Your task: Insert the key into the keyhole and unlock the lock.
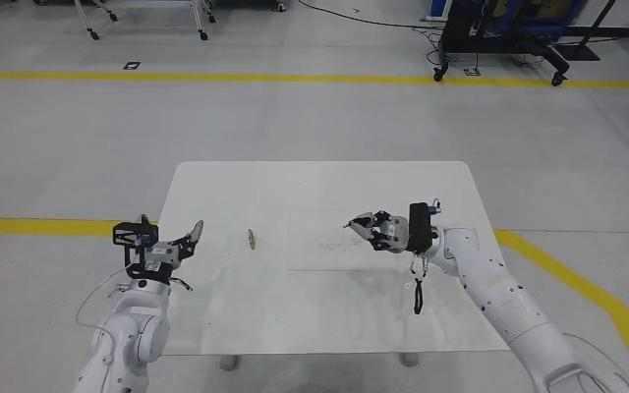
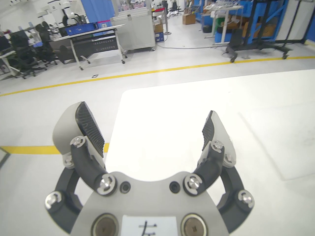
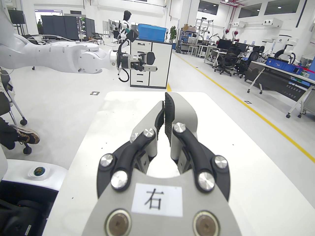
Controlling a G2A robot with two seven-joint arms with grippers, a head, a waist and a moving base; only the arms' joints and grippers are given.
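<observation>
A small brass-coloured object lies on the white table, left of the middle; I cannot tell whether it is the key or the lock. My left gripper hovers at the table's left edge, open and holding nothing, and it is also seen from the right wrist. My right gripper is over the table right of the middle. It points toward the small object, well over a hand's width away from it. Its pads are pressed together, and a small thin thing, perhaps the key, sticks out from between their tips.
A thin clear sheet lies flat on the table between the two grippers. A black strap hangs from the right wrist above the table. The floor around the table has yellow lines.
</observation>
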